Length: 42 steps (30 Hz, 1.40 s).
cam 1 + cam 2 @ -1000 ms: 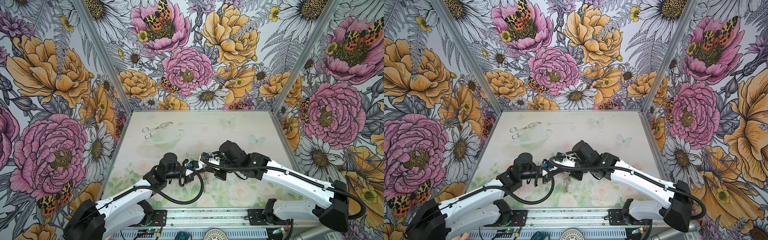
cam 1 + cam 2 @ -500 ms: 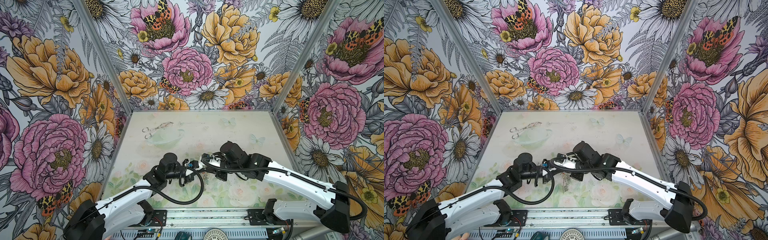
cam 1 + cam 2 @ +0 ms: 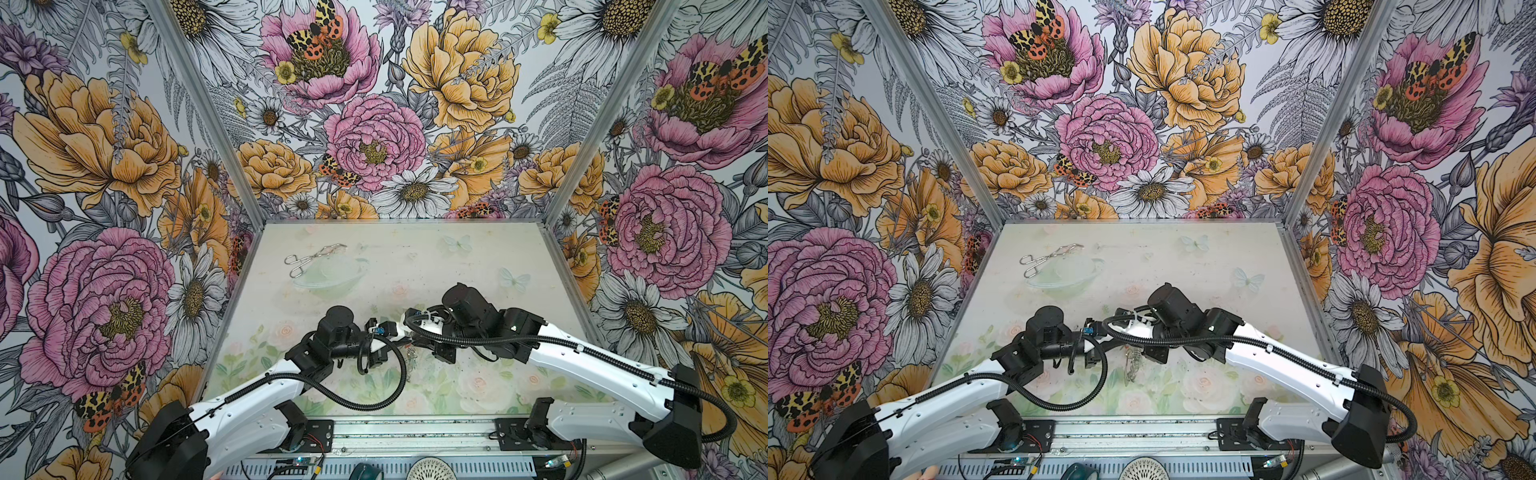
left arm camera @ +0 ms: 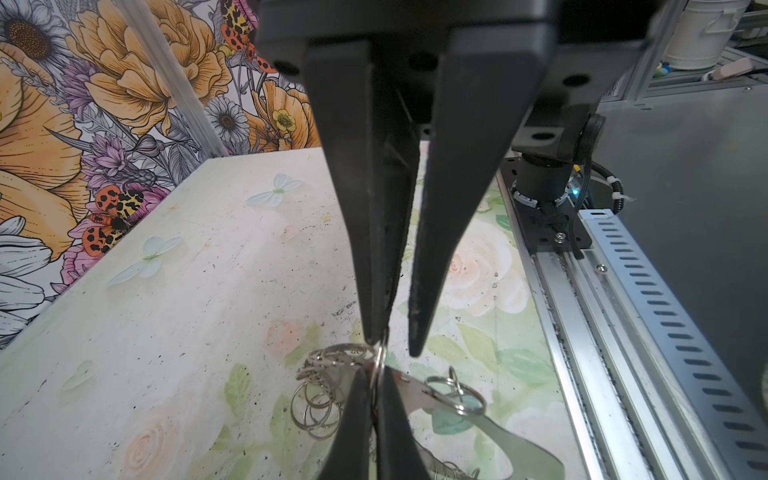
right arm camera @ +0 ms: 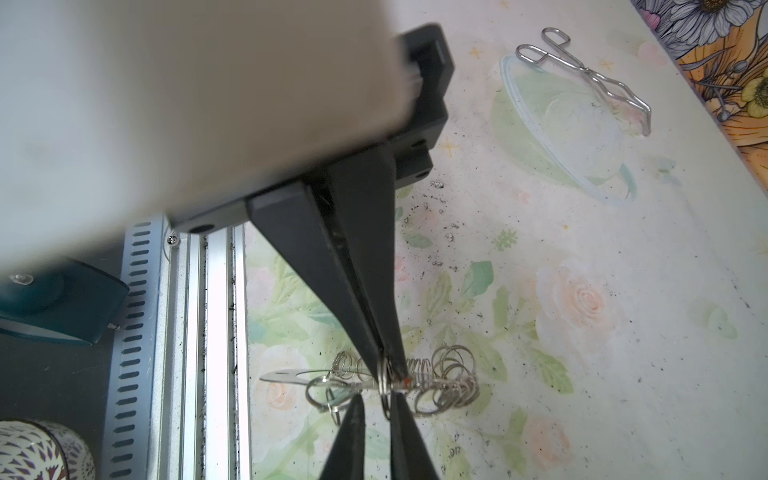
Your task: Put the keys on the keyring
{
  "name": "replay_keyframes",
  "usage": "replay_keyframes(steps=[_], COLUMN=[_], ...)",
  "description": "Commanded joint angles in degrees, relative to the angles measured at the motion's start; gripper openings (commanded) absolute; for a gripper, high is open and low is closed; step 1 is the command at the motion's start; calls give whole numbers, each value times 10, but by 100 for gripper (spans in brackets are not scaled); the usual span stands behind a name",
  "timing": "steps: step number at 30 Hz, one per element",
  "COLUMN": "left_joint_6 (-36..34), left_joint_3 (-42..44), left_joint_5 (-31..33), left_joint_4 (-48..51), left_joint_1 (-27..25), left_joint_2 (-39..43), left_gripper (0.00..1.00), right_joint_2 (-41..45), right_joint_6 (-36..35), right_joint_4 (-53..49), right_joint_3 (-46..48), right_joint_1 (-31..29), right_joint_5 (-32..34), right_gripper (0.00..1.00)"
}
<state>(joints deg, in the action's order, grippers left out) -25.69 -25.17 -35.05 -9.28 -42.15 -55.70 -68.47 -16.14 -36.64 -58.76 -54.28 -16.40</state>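
Left gripper (image 5: 394, 368) jaws clenched on a small silver ring of the keyring (image 4: 511, 440), red bit at the tips. Right gripper (image 5: 376, 401) jaws narrowly parted around a ring there. Keyring lower centre in both top views, between grippers, over the surface (image 3: 436, 257).

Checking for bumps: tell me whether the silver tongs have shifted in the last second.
No. The tongs lie where they were, along the printed bowl's far left rim.
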Motion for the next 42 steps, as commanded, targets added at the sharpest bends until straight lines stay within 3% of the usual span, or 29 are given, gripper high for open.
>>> replay_keyframes(steps=[1,18,22,27,33,42], left_joint_6=[-2,1,5,10,17,19], left_joint_3=[-1,-1,2,4,6,7], left_joint_5=[-24,-35,-27,-20,-17,-19], left_joint_4=[-30,-29,-34,-37,-45,-49], left_joint_1=[1,2,3,7,10,11], left_joint_2=[9,12,14,12,12,9], left_gripper=[0,0,4,12,14,15], right_joint_2=[-10,-13,15,68,106,132], right_joint_6=[-4,8,23,48,73,94], right_joint_4=[6,26,58,123,194,268], right_joint_3=[-13,-11,6,46,93,135], right_joint_1=[4,4,13,27,32,33], right_joint_5=[-15,9,19,-16,-62,-75], right_gripper=[13,0,0,0,0,0])
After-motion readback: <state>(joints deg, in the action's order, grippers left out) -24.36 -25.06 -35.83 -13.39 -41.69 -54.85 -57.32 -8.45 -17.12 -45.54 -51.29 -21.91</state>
